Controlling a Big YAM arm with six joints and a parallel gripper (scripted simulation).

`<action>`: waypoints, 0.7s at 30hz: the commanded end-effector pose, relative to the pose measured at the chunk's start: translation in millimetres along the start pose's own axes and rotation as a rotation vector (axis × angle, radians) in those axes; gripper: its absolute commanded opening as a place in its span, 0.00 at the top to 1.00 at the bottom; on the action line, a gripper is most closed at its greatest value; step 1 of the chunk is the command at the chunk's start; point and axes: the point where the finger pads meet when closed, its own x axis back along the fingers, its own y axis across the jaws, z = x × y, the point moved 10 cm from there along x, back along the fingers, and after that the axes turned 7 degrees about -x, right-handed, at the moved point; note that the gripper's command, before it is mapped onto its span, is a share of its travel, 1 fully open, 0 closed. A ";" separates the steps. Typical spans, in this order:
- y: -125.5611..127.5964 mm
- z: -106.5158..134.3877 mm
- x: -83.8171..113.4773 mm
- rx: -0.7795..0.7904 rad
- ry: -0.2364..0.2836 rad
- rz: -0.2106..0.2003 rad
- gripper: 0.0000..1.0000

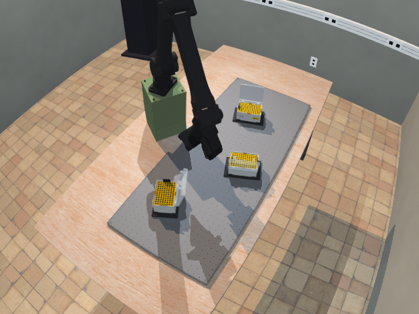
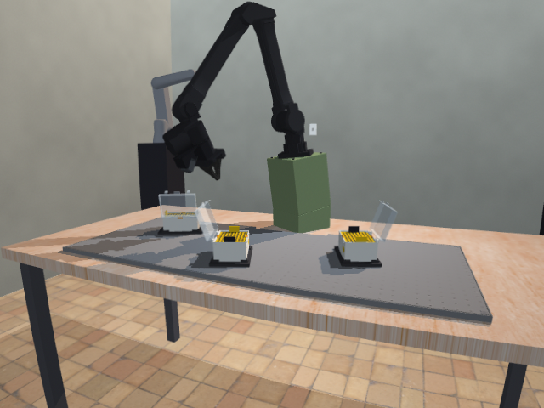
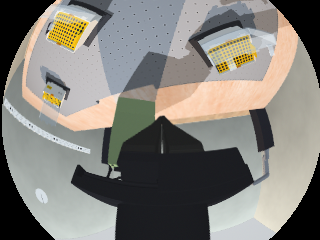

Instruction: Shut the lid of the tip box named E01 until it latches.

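Observation:
Three white tip boxes with yellow tips stand on black holder plates on the grey board. The far box (image 1: pixel 249 115) (image 2: pixel 178 219) has its clear lid (image 1: pixel 251 93) (image 2: pixel 177 202) upright. The middle box (image 1: pixel 243 163) (image 2: pixel 231 246) has its lid (image 2: pixel 207 219) tilted open. The near box (image 1: pixel 165 195) (image 2: pixel 358 246) has its lid (image 1: pixel 182 184) (image 2: pixel 384 215) open. I cannot read the stickers. My gripper (image 1: pixel 185 144) (image 2: pixel 215 173) (image 3: pixel 162 123) is shut and empty. It hangs high over the board, between the near and middle boxes and clear of all lids.
The arm's green pedestal (image 1: pixel 164 108) (image 2: pixel 299 193) stands on the wooden table (image 1: pixel 84 229) beside the grey board (image 1: pixel 203 243) (image 2: pixel 417 280). A black cabinet (image 2: pixel 153 175) stands behind the table.

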 end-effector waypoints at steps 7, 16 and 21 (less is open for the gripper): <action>-42.5 11.6 -8.0 0.012 -0.020 0.002 1.00; -66.5 21.7 -17.2 -0.096 -0.012 -0.055 1.00; -91.3 38.9 -29.2 -0.235 0.024 -0.144 1.00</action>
